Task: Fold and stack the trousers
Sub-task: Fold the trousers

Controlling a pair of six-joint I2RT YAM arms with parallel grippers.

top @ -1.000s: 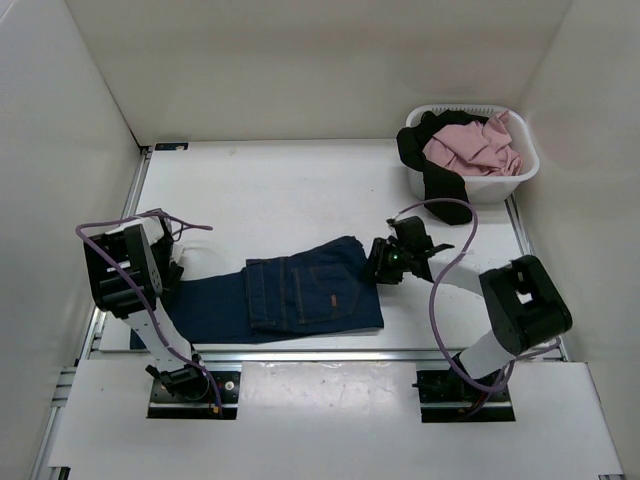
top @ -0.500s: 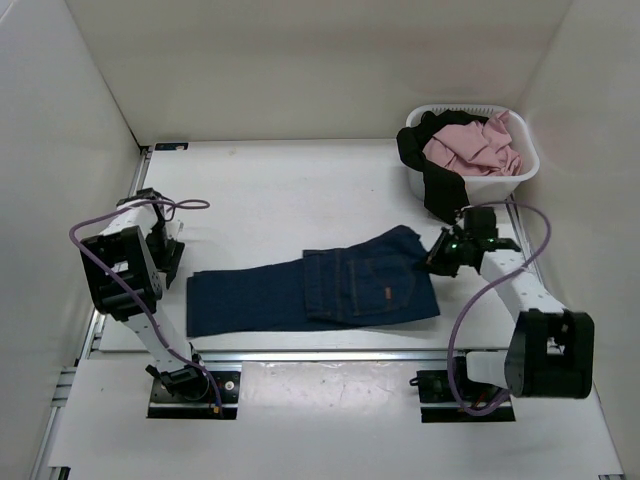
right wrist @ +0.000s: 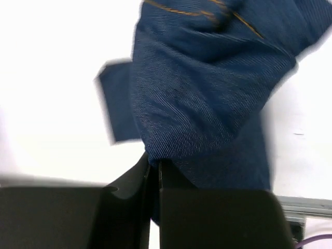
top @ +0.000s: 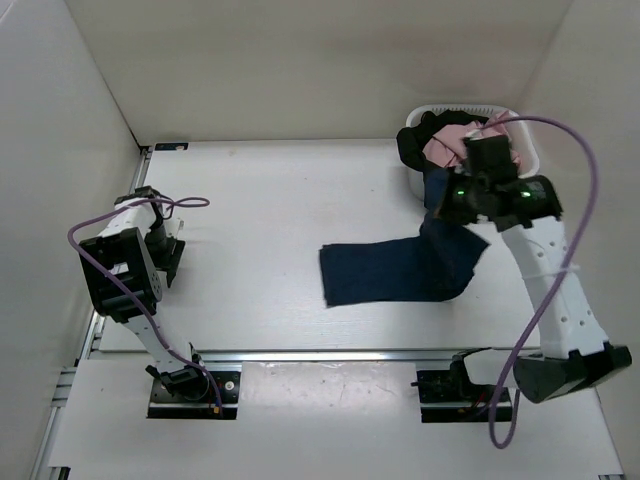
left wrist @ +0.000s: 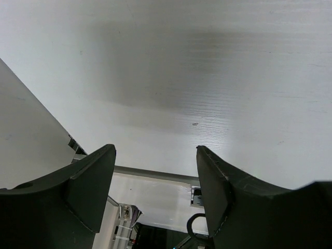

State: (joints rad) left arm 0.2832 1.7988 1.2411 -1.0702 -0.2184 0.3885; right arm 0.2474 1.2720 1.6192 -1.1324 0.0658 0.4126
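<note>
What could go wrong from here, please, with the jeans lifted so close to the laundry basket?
The right end effector pinches only a small fold of the trousers, so they might slip out. The raised part hangs beside the basket and the black garment draped over its rim, and could snag it.

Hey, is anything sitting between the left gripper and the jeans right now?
Nothing visible does. Only table surface lies between the open left gripper and the trousers, whose other end the right gripper has pinched and lifted.
</note>
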